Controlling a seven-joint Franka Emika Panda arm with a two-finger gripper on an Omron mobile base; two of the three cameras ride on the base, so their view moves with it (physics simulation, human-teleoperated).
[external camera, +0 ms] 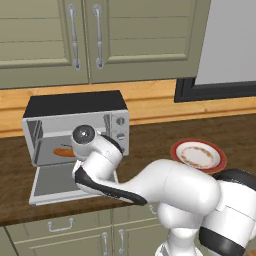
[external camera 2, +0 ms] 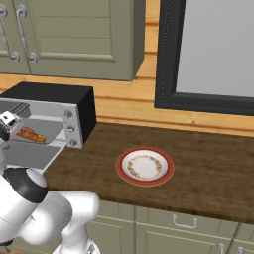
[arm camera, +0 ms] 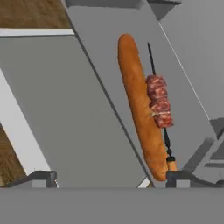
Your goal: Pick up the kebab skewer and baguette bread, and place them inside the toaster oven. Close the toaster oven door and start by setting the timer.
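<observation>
- The baguette [arm camera: 141, 105] and the skewer [arm camera: 159, 103] both lie inside the oven [external camera: 75, 107], on its grey floor, side by side and touching. The skewer rests along one flank of the loaf, with its meat chunks at about the middle of the loaf.
- Their long axes are nearly parallel. In the hand view they run up and down, so one end of each points toward the fingers and the other end points toward the oven's left side wall. From the left base view the baguette shows as an orange streak lying across the oven's opening.
- The door [external camera: 52, 182] is folded down flat in front of the oven, over the bench [external camera: 150, 145]. In the hand view it is the wide grey panel beside the food.
- The fingers [arm camera: 109, 179] are spread wide and hold nothing. The two tips stand far apart at the bottom of the hand view, with the near end of the baguette just by one tip.
- I judge that both foods are placed, so the coming move is about the door, not the food. The door lies below and in front of the hand, and its long axis runs across the oven's front; the hand must come under or behind its free edge to swing it up.
- The knobs [external camera: 120, 129] are stacked at the right of the opening, beside the arm's wrist.
- An empty plate [external camera 2: 145, 166] sits on the bench, well apart to the right.
</observation>
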